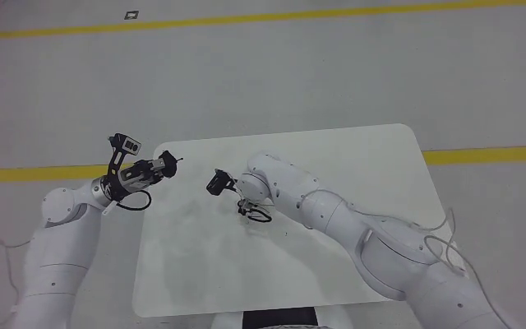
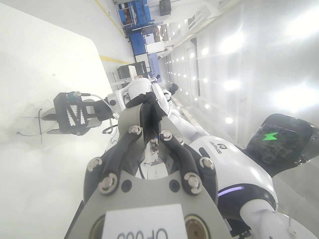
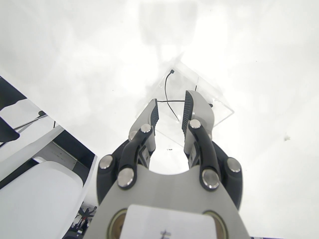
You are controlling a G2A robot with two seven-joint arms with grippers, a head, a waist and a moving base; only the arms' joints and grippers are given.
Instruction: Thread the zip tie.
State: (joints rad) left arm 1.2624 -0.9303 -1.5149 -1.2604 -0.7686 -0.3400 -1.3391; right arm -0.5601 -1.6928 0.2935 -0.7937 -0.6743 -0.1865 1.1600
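Just inside the far left corner of the white, round-cornered table (image 1: 353,255), the left gripper (image 1: 171,161) hangs in the air with its grey, black-padded fingers (image 2: 129,115) drawn together. I cannot tell whether anything thin is pinched between them. Further right, over the middle of the tabletop, the right gripper (image 3: 170,99) points down with its two fingers spread apart and nothing held between them. Just beneath its tips lies a flat, clear, square plastic tray (image 3: 220,106), resting on the table. On this tray are thin black plastic zip ties (image 3: 166,85). One curves from its small square head down between the spread fingers, and another strap crosses it. These zip ties lie loose, and neither finger touches them.
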